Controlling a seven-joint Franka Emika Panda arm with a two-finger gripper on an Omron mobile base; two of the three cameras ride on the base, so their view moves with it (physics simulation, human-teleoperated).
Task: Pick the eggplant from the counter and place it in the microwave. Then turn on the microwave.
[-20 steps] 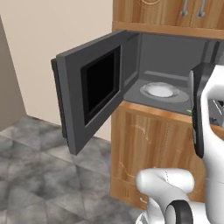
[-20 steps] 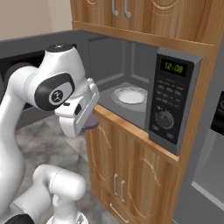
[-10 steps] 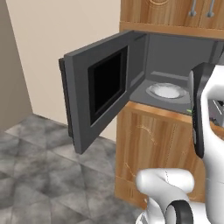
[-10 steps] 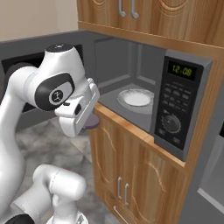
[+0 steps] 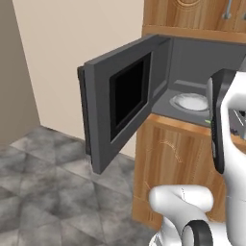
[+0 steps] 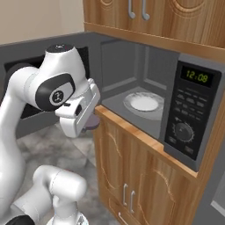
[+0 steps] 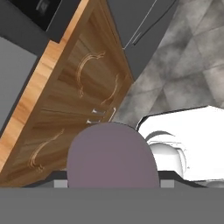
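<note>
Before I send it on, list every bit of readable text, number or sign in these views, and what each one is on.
"12:08": green digits on the small display at the top of the dark grey microwave's button panel, right base view.
Rows of buttons below the display: markings too small to read.
Round dial on the panel: tick marks only, no legible figures.
No other text shows on the wooden cabinets.

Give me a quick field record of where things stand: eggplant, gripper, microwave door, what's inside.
eggplant: purple rounded end between the fingers in the hand view, so apparently held
gripper: below and left of the cavity's front edge, outside the microwave
microwave: door swung wide open
inside: white plate on the cavity floor
display: lit green
</note>
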